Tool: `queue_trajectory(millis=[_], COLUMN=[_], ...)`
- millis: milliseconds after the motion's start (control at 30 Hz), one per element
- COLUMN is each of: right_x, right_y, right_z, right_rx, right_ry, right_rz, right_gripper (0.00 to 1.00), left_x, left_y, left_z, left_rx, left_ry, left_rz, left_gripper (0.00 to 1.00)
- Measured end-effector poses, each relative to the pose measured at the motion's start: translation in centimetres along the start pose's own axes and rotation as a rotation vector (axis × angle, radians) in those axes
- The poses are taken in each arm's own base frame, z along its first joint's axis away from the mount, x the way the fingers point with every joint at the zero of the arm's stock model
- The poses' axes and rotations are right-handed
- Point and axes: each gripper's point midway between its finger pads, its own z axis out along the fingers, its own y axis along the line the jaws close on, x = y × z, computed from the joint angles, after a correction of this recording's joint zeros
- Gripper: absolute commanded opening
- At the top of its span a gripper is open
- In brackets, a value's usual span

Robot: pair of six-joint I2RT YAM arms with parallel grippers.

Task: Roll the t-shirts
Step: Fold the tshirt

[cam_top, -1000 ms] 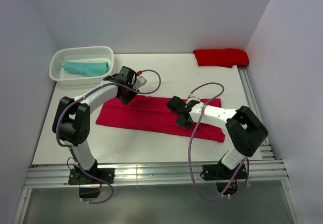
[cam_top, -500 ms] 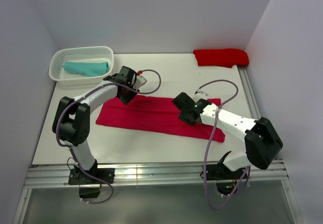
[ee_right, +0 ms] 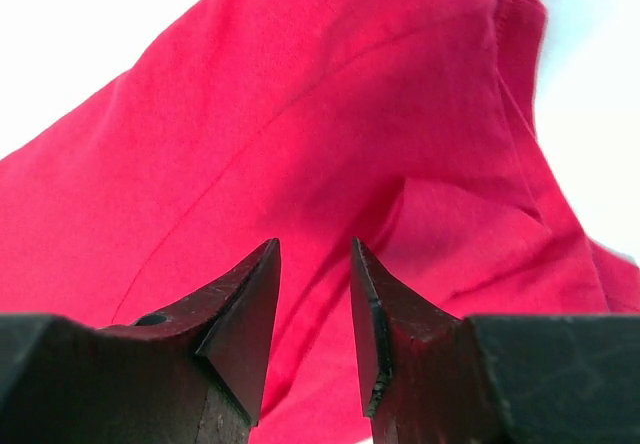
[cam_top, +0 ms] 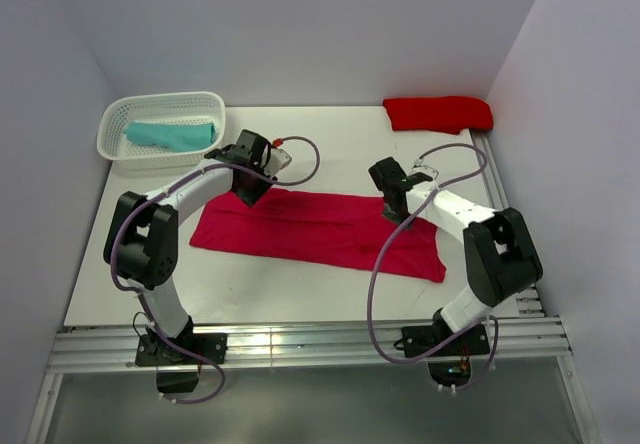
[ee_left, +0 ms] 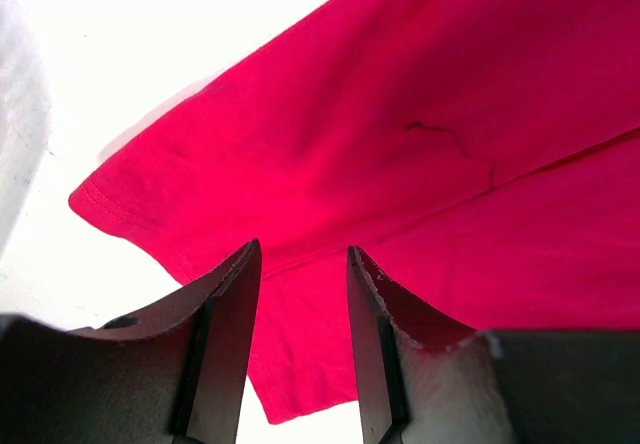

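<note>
We see the left pincer (ee_left: 302,254) and right pincer (ee_right: 315,249) both spread above the crimson t-shirt (cam_top: 310,226) on the bench (cam_top: 340,144), perhaps touching it.

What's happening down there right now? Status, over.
Left fingers and right fingers open, both above the crimson t-shirt. It lies flat, unrolled. Teal t-shirt in basket, scarlet t-shirt far right. Nothing blocking.

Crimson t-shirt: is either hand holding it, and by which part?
Nothing is held. The left hand and the right hand both hang open over the crimson t-shirt, no cloth between their fingers.
</note>
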Motion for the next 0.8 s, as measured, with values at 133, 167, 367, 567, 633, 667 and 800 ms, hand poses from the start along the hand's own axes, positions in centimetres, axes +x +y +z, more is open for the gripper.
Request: queue_trajectory(millis=[133,167,367,567,633,667,800], right_x=[0.4,0.4,1.2,2.9,3.2,3.4,3.4], right_y=[-0.1,0.0,-1.2,-3.4,-4.0,-4.2,-4.8], right_z=[0.8,0.8,0.5,-0.6,-1.0,-1.2,-2.6], right_rx=[0.018,0.017,-0.002,-0.032,-0.042,-0.050,-0.093], right_ry=[0.013,0.013,0.017,0.027,0.024,0.021,-0.003], right_rz=[-0.027,-0.026,-0.017,0.012,0.027,0.036,0.074], right_gripper=[0.40,0.40,0.39,0.38,0.38,0.38,0.37], left_x=[-0.1,-0.1,-0.1,-0.1,-0.1,-0.1,-0.1], left_y=[0.0,0.0,0.0,-0.1,-0.1,-0.1,-0.1], left_z=[0.0,0.0,0.0,0.0,0.0,0.0,0.0], left_rx=[0.000,0.001,0.001,0.005,0.006,0.006,0.007], left_ry=[-0.002,-0.002,-0.003,-0.004,-0.004,-0.005,-0.006], left_rz=[0.000,0.000,0.000,-0.001,-0.001,-0.001,-0.003], left_gripper=[0.45,0.45,0.45,0.45,0.45,0.45,0.45])
